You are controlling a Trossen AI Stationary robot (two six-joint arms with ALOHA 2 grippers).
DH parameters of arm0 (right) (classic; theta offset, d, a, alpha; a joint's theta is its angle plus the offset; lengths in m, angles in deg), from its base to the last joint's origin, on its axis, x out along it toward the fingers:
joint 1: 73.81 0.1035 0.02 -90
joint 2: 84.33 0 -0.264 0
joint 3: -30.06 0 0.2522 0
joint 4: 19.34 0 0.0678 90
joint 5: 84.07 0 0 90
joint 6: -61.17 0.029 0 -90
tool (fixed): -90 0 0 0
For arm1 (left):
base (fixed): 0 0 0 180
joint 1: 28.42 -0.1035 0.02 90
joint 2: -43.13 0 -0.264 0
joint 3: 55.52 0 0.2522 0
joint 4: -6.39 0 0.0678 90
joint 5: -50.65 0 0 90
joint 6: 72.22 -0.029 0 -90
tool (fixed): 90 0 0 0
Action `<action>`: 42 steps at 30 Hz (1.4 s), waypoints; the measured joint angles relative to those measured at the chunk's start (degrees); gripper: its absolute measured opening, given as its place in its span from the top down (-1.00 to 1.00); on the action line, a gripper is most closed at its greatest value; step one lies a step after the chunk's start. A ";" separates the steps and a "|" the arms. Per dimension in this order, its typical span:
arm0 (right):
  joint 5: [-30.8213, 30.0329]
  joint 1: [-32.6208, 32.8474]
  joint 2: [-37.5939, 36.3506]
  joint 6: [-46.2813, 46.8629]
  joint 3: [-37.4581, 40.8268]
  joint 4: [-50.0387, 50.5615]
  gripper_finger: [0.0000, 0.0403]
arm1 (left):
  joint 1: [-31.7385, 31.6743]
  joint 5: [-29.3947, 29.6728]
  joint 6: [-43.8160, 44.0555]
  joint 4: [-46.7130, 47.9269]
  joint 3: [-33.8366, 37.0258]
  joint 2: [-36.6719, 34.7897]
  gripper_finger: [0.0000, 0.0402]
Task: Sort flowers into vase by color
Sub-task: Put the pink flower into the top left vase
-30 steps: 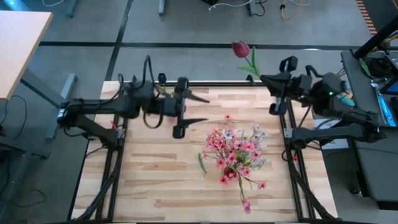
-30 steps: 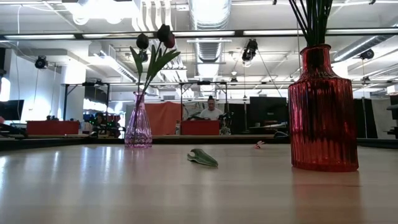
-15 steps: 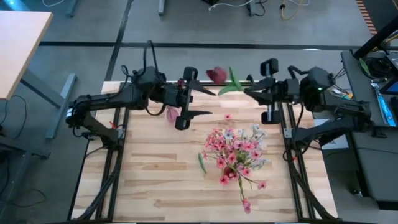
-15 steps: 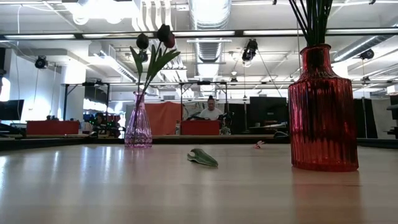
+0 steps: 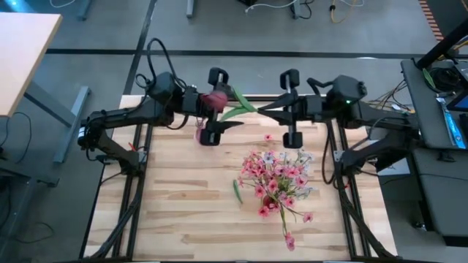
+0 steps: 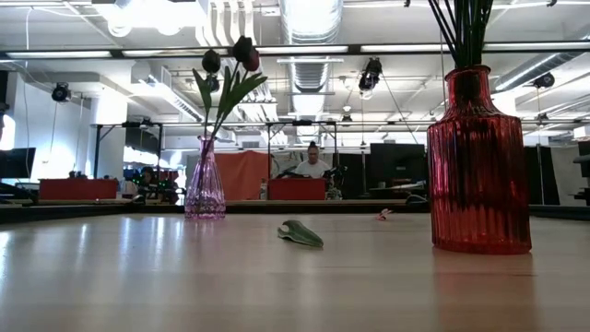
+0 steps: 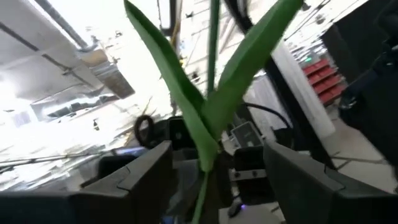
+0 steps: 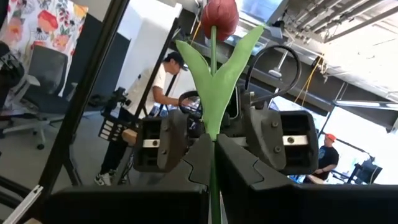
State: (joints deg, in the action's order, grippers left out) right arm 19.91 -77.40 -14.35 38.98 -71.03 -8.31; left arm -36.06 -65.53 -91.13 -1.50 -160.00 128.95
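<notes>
We find the left gripper (image 5: 221, 103) at the far edge of the table (image 5: 183, 212), its fingers (image 7: 140, 177) spread apart with a gap between them; in that gap stands the green stem and leaves of a maroon tulip (image 5: 215, 99), and we cannot tell whether either finger touches it; the bud lies just between the left fingers in the high view, and a small pink vase (image 5: 199, 132) shows just beside them on the table side. Further right, the right gripper (image 5: 272, 112) faces the left one, its fingers (image 8: 245, 168) pressed tight together on the tulip's stem, so the leaves (image 8: 217, 74) and the bud rise just beyond their tips, with the left gripper straight behind. Well away from both pairs of fingers, nearer the table's middle, we see a spray of pink and whitish flowers (image 5: 276, 177) in a red vase (image 6: 477, 161); a loose green leaf (image 5: 237, 191) lies just beside it. In the low view the pink vase already holds dark tulips (image 6: 230, 57); a person (image 6: 312, 164) sits in the room beyond.
</notes>
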 joint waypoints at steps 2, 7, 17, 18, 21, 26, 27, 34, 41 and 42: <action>0.00 0.00 1.24 -0.64 -1.30 -0.07 0.94 | 0.00 -1.33 0.57 0.18 -0.21 0.00 -0.17; 0.12 0.00 3.80 -0.99 -4.12 0.62 0.94 | -0.10 -1.39 1.04 0.16 -0.88 0.02 -0.17; 0.17 0.00 7.06 -0.44 -7.53 0.70 0.94 | -0.77 1.57 1.49 -0.08 -1.57 0.04 -0.14; 0.17 0.00 7.29 -0.40 -7.85 0.86 0.94 | -0.85 1.59 1.66 -0.08 -1.57 0.04 -0.11; 0.14 0.24 8.13 -0.41 -8.98 1.30 0.94 | -0.98 1.63 1.66 -0.19 -1.57 0.24 0.05; -0.01 0.35 8.89 -0.43 -10.31 2.10 0.94 | -0.98 1.34 1.52 -0.19 -1.57 0.28 0.46; -0.05 0.35 9.04 -0.44 -10.48 2.24 0.94 | -0.98 1.19 1.53 -0.21 -1.57 0.28 0.56; -0.57 0.31 9.21 -0.34 -10.82 2.26 0.94 | -0.94 1.14 1.48 -0.28 -1.57 0.26 0.94; -0.58 0.31 9.17 2.20 -10.82 2.42 0.94 | -0.94 1.12 1.60 -0.25 -1.57 0.22 0.98; -0.60 0.31 9.17 2.66 -10.82 2.44 0.94 | -0.94 1.13 1.64 -0.23 -1.57 0.20 0.98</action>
State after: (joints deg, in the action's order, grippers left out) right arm 19.31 -77.10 -5.18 41.64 -81.85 -5.87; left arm -37.00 -64.41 -89.49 -1.73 -161.57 129.15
